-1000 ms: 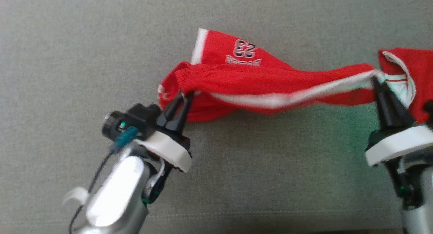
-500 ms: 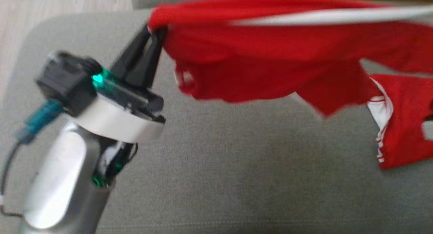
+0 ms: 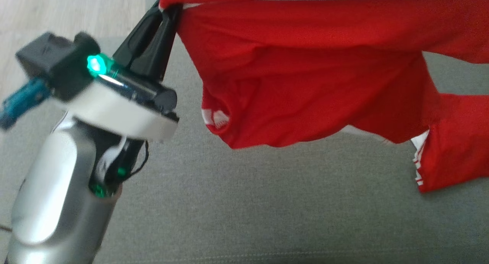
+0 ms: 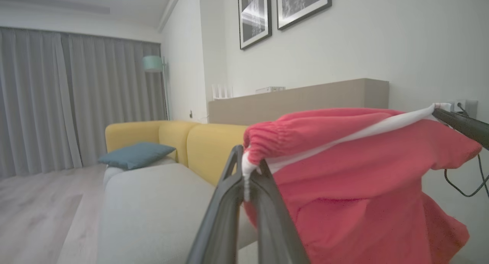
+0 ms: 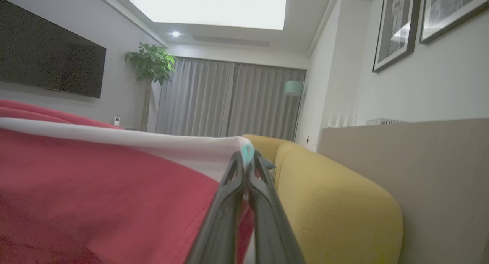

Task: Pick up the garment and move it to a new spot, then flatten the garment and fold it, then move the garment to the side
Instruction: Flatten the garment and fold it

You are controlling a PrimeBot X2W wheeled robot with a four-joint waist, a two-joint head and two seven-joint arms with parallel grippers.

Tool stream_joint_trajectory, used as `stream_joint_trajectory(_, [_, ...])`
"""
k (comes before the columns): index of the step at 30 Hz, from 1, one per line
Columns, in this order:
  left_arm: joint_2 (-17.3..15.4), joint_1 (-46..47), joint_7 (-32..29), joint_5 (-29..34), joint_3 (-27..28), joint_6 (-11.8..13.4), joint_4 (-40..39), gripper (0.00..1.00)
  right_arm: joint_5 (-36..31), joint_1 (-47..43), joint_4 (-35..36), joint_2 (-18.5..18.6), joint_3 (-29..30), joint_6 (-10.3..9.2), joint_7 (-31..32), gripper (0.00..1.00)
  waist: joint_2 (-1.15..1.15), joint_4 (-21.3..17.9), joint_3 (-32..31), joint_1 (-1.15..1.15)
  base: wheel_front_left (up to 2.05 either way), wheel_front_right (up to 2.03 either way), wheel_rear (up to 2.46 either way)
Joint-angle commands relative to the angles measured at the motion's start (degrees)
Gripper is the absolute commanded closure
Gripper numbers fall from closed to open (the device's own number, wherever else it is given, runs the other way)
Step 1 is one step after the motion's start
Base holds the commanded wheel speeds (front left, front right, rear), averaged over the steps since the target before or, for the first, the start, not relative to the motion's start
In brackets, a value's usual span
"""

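Observation:
The garment (image 3: 305, 73) is a pair of red shorts with white stripes, stretched in the air above a grey sofa seat (image 3: 244, 206). My left gripper (image 3: 168, 6) is shut on its gathered waistband end at the upper left of the head view; the left wrist view shows the same pinch (image 4: 246, 168) with the red cloth (image 4: 359, 187) hanging to the right. My right gripper (image 5: 246, 157) is shut on the white stripe edge (image 5: 153, 143) of the garment (image 5: 95, 195). The right gripper's dark fingers (image 4: 460, 124) also reach in at the right of the left wrist view.
A grey seat cushion lies below the cloth, with wood floor (image 3: 57, 12) past its left edge. A yellow sofa back (image 4: 206, 141) (image 5: 336, 203) and a teal pillow (image 4: 135, 154) stand behind. A beige ledge (image 4: 298, 99) runs along the wall.
Both arms have lifted the garment off the seat and pulled it taut, so it now hangs in the air. The head camera's view has shifted, bringing the cushion's left edge and the floor into view.

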State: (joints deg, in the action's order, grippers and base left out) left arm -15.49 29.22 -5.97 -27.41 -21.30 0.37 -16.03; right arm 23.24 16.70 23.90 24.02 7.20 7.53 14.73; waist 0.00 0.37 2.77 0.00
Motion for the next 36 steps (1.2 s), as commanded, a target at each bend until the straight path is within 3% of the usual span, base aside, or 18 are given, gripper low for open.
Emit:
stream_joint_trajectory(1, [-1.05, 4.74, -0.1, -0.46, 3.31, -0.02, -0.19, 1.0, 0.92, 2.58, 0.34, 1.55, -0.75, -0.04, 0.6, 1.0, 0.0, 0.25, 0.96, 0.0, 0.0, 0.0, 0.0])
stream_joint_trajectory(8, [3.45, 15.05, 3.51, -4.1, 3.75, -3.02, 18.81, 1.0, 4.07, 14.31, -11.72, 1.63, -9.32, -0.04, -1.55, 1.0, 0.0, 0.63, 7.17, 0.0, 0.0, 0.0, 0.0])
stream_joint_trajectory(16, [6.75, 32.44, 17.9, -3.9, 6.0, -6.24, 48.1, 1.0, 2.46, 36.43, -34.25, -3.95, -20.74, -0.04, -13.8, 1.0, 0.0, -0.83, 11.9, 0.0, 0.0, 0.0, 0.0])
stream_joint_trajectory(22, [9.46, 32.09, 19.66, -7.36, 4.03, -7.67, 66.86, 1.0, 1.23, 37.79, -51.93, -7.92, -31.65, -0.04, -22.66, 1.0, 0.0, -1.46, 14.26, 0.0, 0.0, 0.0, 0.0])
stream_joint_trajectory(23, [10.41, 30.08, 19.46, -8.88, 2.77, -7.78, 71.67, 1.0, 2.5, 36.4, -57.43, -8.97, -35.17, -0.04, -24.35, 1.0, 0.0, -1.41, 15.01, 0.0, 0.0, 0.0, 0.0])
stream_joint_trajectory(29, [12.2, 22.08, 18.46, -14.66, -3.98, -7.84, 75.18, 1.0, 8.33, 30.57, -66.13, -10.24, -42.02, -0.04, -26.17, 1.0, 0.0, -1.27, 16.83, 0.0, 0.0, 0.0, 0.0])
stream_joint_trajectory(36, [11.21, 14.27, 20.56, -16.77, -7.53, -7.84, 71.35, 1.0, 11.56, 23.08, -63.86, -6.49, -44.1, -0.04, -27.75, 1.0, 0.0, -1.03, 16.2, 0.0, 0.0, 0.0, 0.0])
